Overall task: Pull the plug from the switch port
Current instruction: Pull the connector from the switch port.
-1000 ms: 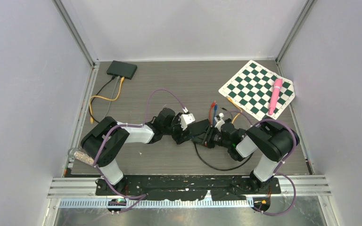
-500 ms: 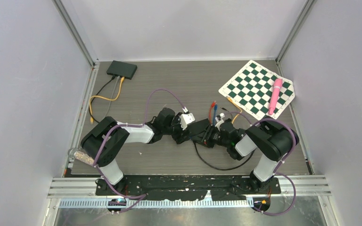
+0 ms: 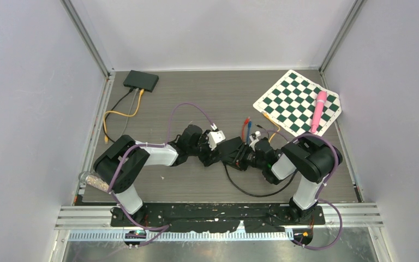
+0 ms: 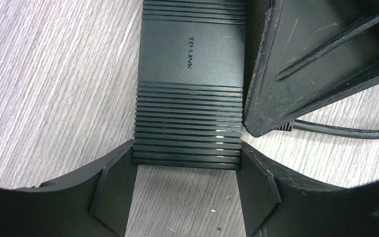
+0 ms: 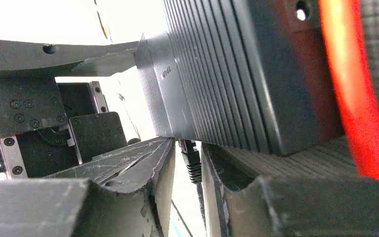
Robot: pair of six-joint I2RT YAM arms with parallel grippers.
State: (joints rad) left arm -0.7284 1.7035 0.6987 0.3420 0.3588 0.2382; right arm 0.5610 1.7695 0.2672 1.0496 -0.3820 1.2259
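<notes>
From above, we see the left hand (image 3: pixel 211 152) and the right hand (image 3: pixel 246 158) meeting at the black switch (image 3: pixel 231 148), which lies between them on the worktop (image 3: pixel 196 103).

At the left wrist, the left hand (image 4: pixel 186 163) is clenched on the near end of the switch (image 4: pixel 190 59), marked TP-LINK. A finger (image 4: pixel 316 59) of the right hand lies against its right flank.

At the right wrist, the black plug (image 5: pixel 191 163) sits in the switch (image 5: pixel 227 74) between the narrowly set fingers of the right hand (image 5: pixel 187 187). We cannot tell whether they pinch it.

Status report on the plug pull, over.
Left gripper clamps switch. Right gripper straddles plug, grip unclear. Plug looks seated. Red cable beside switch.
</notes>
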